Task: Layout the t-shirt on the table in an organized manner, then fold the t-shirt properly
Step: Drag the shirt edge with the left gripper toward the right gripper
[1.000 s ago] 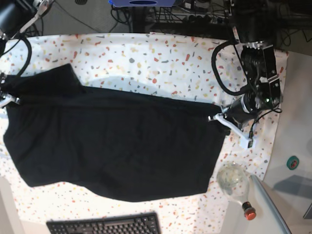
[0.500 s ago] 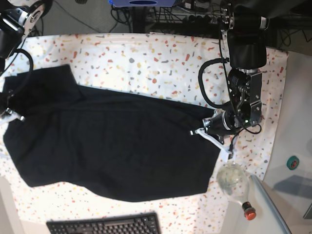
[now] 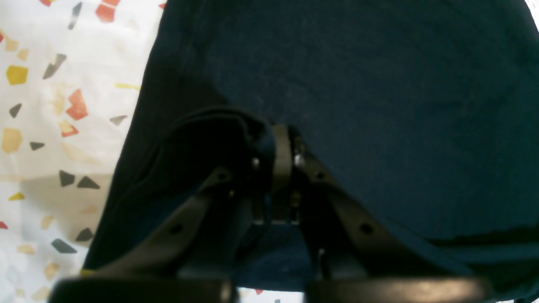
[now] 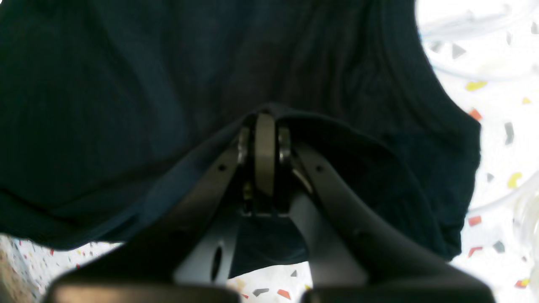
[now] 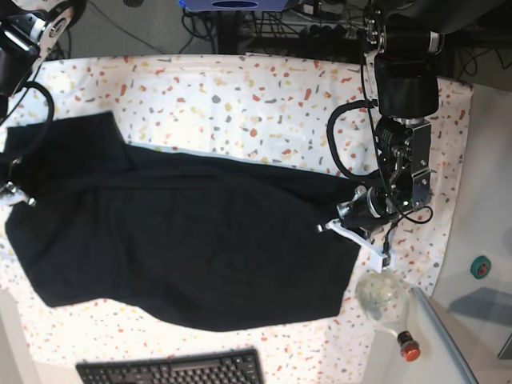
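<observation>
The black t-shirt (image 5: 184, 240) lies spread wide across the speckled white table (image 5: 240, 96). My left gripper (image 5: 352, 228) is at the shirt's right edge in the base view. In the left wrist view the left gripper (image 3: 276, 145) is shut on a raised fold of the t-shirt (image 3: 379, 105) next to the bare table (image 3: 50, 105). My right gripper (image 5: 16, 194) is at the shirt's left edge. In the right wrist view the right gripper (image 4: 265, 126) is shut on a pinched ridge of the t-shirt (image 4: 126, 84), with the table (image 4: 497, 105) to the right.
A black keyboard (image 5: 172, 370) lies at the front edge. A clear round bottle with a red cap (image 5: 386, 302) stands just in front of the left gripper. A teal tape roll (image 5: 481, 266) lies off the table at the right. Cables hang behind the table.
My left gripper has moved inward and toward the front with the shirt's right edge in it. My right gripper has shifted a little toward the front with the left edge.
</observation>
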`<state>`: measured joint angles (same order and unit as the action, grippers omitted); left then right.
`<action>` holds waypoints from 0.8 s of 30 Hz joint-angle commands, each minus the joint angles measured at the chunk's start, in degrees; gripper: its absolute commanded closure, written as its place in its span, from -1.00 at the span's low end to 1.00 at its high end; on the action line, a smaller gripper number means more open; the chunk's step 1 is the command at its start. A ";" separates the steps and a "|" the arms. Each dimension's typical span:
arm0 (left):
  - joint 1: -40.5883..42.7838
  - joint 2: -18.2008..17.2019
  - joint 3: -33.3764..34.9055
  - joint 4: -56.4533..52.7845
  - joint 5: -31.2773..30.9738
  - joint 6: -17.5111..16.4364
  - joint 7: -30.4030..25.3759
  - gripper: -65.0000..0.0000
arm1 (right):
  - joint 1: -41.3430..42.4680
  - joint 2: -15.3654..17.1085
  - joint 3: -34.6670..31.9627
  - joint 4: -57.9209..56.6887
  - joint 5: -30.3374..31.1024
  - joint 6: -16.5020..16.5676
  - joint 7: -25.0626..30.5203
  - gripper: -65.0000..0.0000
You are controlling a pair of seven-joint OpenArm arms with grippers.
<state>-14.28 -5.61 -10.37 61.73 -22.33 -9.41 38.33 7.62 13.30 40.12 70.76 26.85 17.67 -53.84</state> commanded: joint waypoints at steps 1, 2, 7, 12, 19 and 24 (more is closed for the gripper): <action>-1.50 -0.50 -0.13 0.90 -0.49 -0.39 -1.80 1.00 | 1.13 1.25 0.10 0.93 0.80 -0.40 2.28 1.00; -1.50 -0.59 -0.13 0.81 -0.49 -0.39 -2.68 1.00 | 1.13 1.25 0.10 0.93 0.80 -0.48 3.25 1.00; -1.76 -0.59 -0.22 -1.56 -0.49 1.89 -4.35 1.00 | 1.13 1.25 0.10 0.93 0.80 -0.57 3.87 1.00; -3.61 -0.42 -0.22 -5.16 -0.49 1.89 -4.35 1.00 | 1.13 0.99 0.19 0.93 0.80 -0.57 4.04 1.00; -4.40 -0.50 -0.22 -5.16 -0.66 1.89 -4.44 0.82 | 1.13 0.99 0.19 1.19 0.89 -0.57 3.60 0.45; -4.75 -0.77 -1.10 -4.37 -0.75 1.89 -4.44 -0.65 | -0.36 1.16 0.72 4.89 0.89 -0.40 3.69 -0.10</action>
<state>-17.82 -5.85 -11.22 56.16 -22.65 -7.44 35.09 6.55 13.10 40.49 74.56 26.89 16.99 -51.13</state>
